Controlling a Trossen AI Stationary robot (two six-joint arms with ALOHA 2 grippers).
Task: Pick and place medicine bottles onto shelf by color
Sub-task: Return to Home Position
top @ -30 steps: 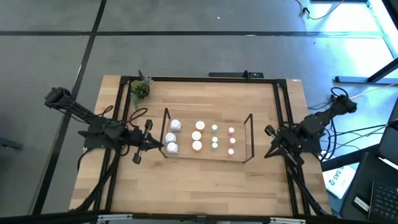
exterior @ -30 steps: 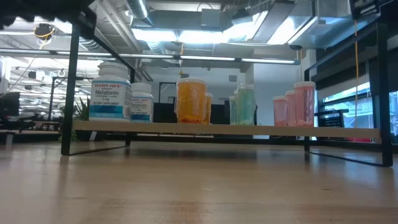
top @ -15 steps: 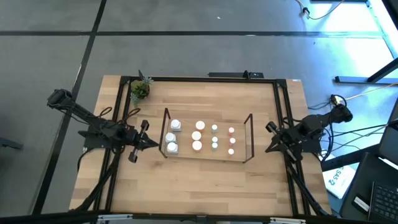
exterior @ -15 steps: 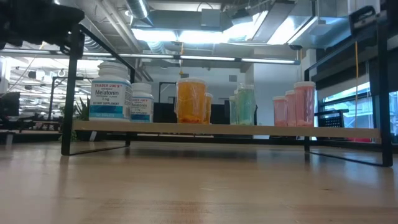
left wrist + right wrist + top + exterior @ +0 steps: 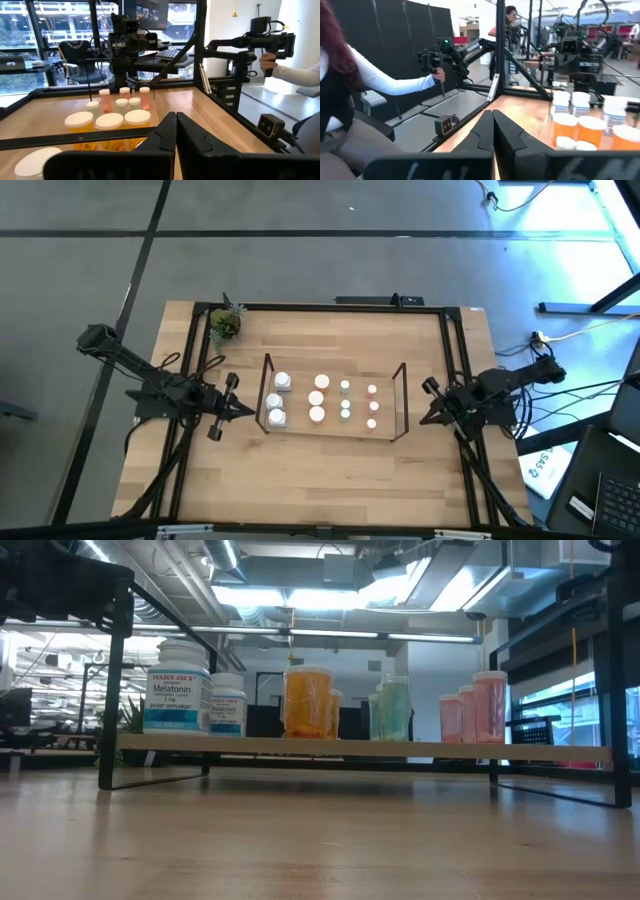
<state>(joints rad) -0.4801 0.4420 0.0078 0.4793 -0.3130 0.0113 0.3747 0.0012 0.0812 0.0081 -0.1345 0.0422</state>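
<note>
The shelf (image 5: 335, 400) stands mid-table with the medicine bottles upright on its wood board (image 5: 360, 748), grouped by colour. The white ones (image 5: 177, 690) are at its left end, then come orange (image 5: 306, 700), teal (image 5: 393, 708) and pink (image 5: 480, 708). My left gripper (image 5: 247, 412) hovers level just off the shelf's left end, shut and holding nothing (image 5: 176, 131). My right gripper (image 5: 424, 418) hovers level off the shelf's right end, also shut and holding nothing (image 5: 493, 127).
A small potted plant (image 5: 225, 325) sits at the table's far left corner. A black frame (image 5: 455, 360) edges the table. Bare wood lies in front of the shelf. Beyond the table, people hold control handles: a sleeve (image 5: 295, 75) and a seated person (image 5: 350, 90).
Both arms have folded back and sunk lower. My left gripper has drawn away from the shelf's left end toward the table's left edge. My right gripper has dropped beside the shelf's right end. Both stayed shut; the bottles have not moved.
</note>
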